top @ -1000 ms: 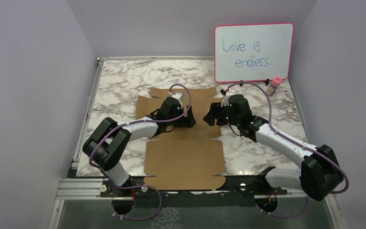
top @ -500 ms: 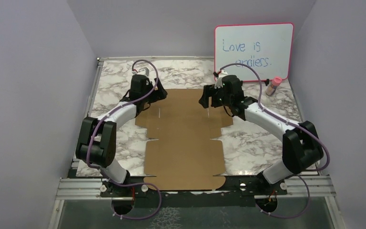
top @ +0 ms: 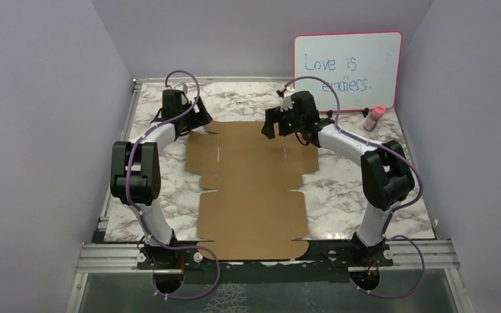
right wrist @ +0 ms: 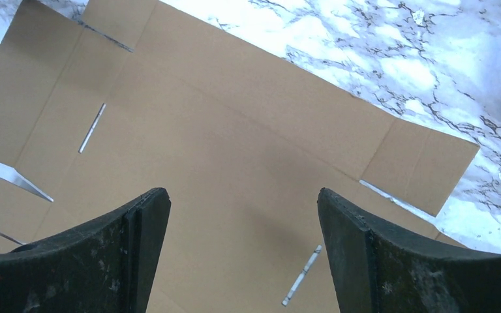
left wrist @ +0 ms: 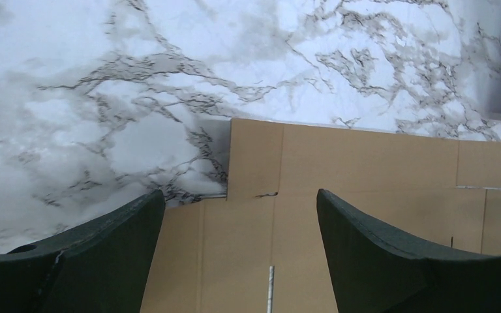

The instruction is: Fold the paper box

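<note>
Top external view showed one piece of writing: a pink-framed whiteboard (top: 347, 70) at 1 o'clock, propped against the back wall, with "Love is endless." handwritten in blue marker.

The left gripper (left wrist: 240, 193) sat at 11 o'clock, over the far-left corner of the paper box (top: 251, 189). Its 2 dark, curved fingers (left wrist: 104, 248) were spread wide with nothing between them but cardboard and marble below. Their tips did not touch the sheet.

The paper box lay flat and unfolded on the table (top: 156, 169), running from the centre down to the near edge at 6 o'clock. It was plain brown corrugated card, a die-cut sheet with small square flaps at the far corners, notches along both sides and 2 short slits in the far panel.

The right gripper (right wrist: 242, 190) was at 12 o'clock, above the sheet's far edge, its jaws equally wide apart and holding nothing.

The tabletop was glossy white marble with grey veining. A small pink-capped bottle (top: 374, 117) stood at 2 o'clock, just beside the whiteboard's lower right corner.
</note>
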Robot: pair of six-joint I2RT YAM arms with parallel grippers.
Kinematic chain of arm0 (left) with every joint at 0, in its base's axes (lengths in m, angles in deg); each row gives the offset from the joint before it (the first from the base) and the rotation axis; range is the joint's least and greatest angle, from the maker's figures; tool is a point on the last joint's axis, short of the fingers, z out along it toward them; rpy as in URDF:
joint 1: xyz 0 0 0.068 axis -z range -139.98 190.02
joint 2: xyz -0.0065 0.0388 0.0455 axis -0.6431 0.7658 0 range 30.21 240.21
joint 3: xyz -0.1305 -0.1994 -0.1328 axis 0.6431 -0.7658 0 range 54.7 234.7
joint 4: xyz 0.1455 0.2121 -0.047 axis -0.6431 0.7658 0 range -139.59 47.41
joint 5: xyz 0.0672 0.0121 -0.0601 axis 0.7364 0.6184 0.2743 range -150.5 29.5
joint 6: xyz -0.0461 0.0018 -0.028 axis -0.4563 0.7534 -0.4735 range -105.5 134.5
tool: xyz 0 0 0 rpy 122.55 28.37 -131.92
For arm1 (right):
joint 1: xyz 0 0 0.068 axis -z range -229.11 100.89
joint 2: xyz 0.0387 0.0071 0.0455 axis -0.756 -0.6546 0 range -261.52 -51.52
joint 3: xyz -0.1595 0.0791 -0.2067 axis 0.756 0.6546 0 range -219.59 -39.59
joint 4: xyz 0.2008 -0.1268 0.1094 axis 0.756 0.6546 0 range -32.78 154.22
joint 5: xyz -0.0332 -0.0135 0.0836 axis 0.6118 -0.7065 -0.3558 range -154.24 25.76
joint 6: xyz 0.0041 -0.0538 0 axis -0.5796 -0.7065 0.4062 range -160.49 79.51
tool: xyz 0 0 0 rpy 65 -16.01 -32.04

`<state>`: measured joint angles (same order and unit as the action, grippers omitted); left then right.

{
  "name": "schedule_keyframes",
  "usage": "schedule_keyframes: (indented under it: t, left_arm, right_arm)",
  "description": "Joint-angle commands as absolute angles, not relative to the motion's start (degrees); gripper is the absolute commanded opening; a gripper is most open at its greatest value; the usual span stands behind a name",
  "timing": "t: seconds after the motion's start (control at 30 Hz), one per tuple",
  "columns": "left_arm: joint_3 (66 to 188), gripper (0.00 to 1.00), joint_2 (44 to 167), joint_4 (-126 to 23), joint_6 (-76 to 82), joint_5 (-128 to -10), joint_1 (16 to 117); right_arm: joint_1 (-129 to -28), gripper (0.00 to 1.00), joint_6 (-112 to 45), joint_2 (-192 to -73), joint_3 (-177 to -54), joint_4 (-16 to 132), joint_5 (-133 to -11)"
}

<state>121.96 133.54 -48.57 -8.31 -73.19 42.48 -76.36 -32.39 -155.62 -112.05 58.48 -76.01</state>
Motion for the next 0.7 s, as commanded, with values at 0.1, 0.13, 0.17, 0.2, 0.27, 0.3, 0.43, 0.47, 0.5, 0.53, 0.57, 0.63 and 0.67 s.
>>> schedule_keyframes:
  t: [0.1, 0.13, 0.17, 0.2, 0.27, 0.3, 0.43, 0.47, 0.5, 0.53, 0.57, 0.63, 0.67]
  left_arm:
    - [129.5, 0.82, 141.9, -47.1, -7.2, -83.7, 42.7]
    - [130.3, 0.80, 142.8, -47.0, -7.3, -83.8, 42.6]
    - [131.1, 0.78, 143.6, -46.6, -7.1, -83.6, 42.6]
    - [132.0, 0.77, 144.6, -46.0, -6.9, -83.2, 42.6]
    - [134.0, 0.71, 146.5, -44.4, -6.3, -83.3, 42.6]
    - [134.9, 0.67, 147.6, -43.7, -6.1, -83.6, 42.4]
    - [136.7, 0.53, 149.8, -42.9, -5.7, -86.4, 41.9]
    - [137.0, 0.49, 150.0, -42.9, -5.4, -86.9, 41.8]
    - [137.2, 0.46, 150.0, -43.0, -5.0, -87.3, 41.8]
    - [137.4, 0.43, 150.1, -43.1, -4.4, -87.8, 41.7]
    - [137.5, 0.40, 150.0, -43.1, -3.7, -88.2, 41.8]
    - [137.4, 0.33, 149.7, -43.2, -2.5, -88.6, 41.8]
    - [137.3, 0.29, 149.4, -43.4, -1.9, -88.9, 41.8]
  right_arm:
    - [-75.8, 0.89, -35.4, -157.7, -114.3, 57.1, -77.9]
    - [-75.7, 0.89, -35.5, -157.9, -114.4, 57.1, -77.9]
    - [-75.7, 0.89, -35.6, -158.0, -114.5, 57.1, -77.9]
    - [-75.7, 0.89, -35.6, -158.2, -114.6, 57.1, -78.0]
    - [-75.6, 0.89, -35.6, -158.5, -114.5, 57.1, -78.2]
    - [-75.6, 0.89, -35.6, -158.6, -114.4, 57.1, -78.2]
    - [-75.3, 0.89, -36.0, -159.0, -114.1, 57.0, -78.2]
    - [-75.2, 0.89, -36.0, -159.1, -114.0, 57.0, -78.2]
    - [-75.1, 0.89, -36.1, -159.2, -114.0, 57.1, -78.3]
    - [-75.0, 0.89, -36.2, -159.1, -114.0, 57.1, -78.4]
    - [-74.9, 0.89, -36.3, -159.0, -114.0, 57.1, -78.6]
    - [-74.7, 0.89, -36.6, -158.9, -114.0, 56.9, -79.1]
    - [-74.6, 0.89, -36.8, -158.9, -114.1, 56.9, -79.4]
